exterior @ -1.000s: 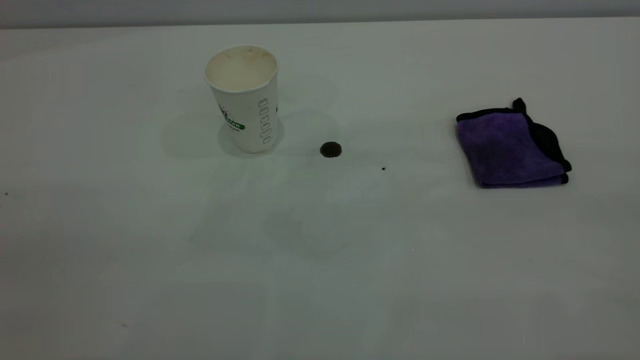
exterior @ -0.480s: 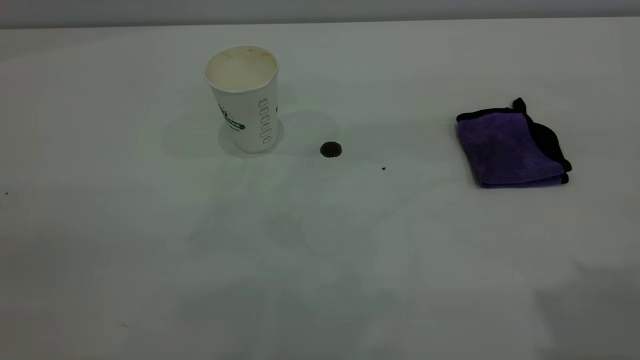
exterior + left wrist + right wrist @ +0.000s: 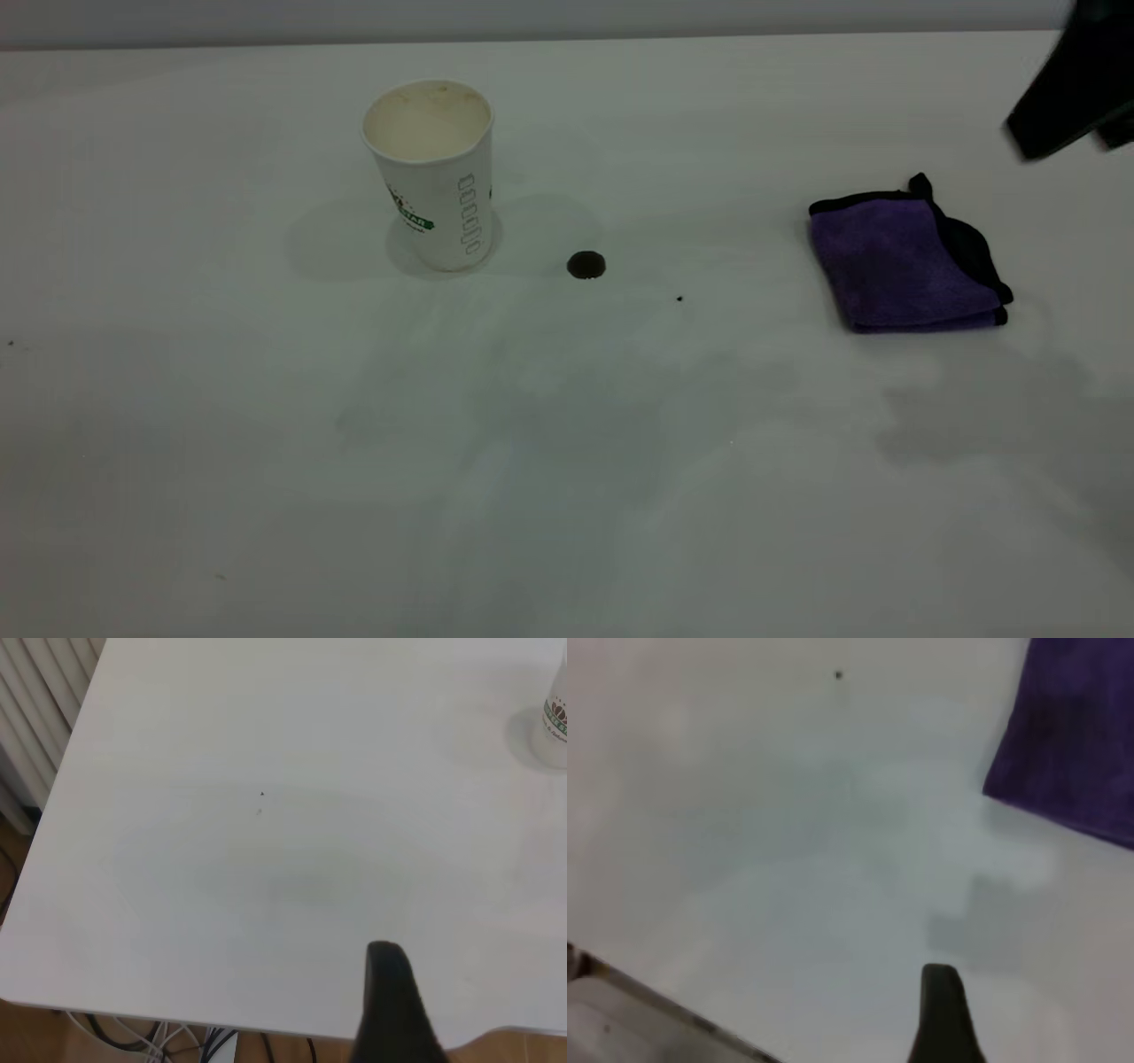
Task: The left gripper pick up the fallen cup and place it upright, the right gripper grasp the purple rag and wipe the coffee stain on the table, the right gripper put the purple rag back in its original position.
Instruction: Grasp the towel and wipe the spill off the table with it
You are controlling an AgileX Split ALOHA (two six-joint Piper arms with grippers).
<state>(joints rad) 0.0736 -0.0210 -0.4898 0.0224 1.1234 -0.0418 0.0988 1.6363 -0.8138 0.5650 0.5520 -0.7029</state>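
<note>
Cup stands upright on the table, mouth up, cream inside showing, green band facing fwd-left. It's in the far-left part of the surface in the exterior view. From the left wrist view only its lower edge peeks in at the frame's border.

Coffee stain sits just beside the cup, toward the rag side, not touching it. Small, round, dark brown. A tiny black speck lies a bit further on, betw. stain and rag.

Purple rag lies folded on the table, well apart from the cup, over at the right side. Black edging along its far and right borders, one corner poking up at the back. Nothing is touching it. In the right wrist view a purple corner of it shows, w/ bare table next to it.

Right gripper: only a dark blurred piece of it shows at the top-right corner of the exterior view, above and beyond the rag, off the surface. Its shadow falls on the table nearer the camera than the rag. One dark fingertip shows in its own wrist view; can't tell how far apart the fingers are, and nothing seen betw. them.

Left gripper: not visible from outside. One black fingertip in its wrist view, over bare table near the edge; opening can't be judged.
</note>
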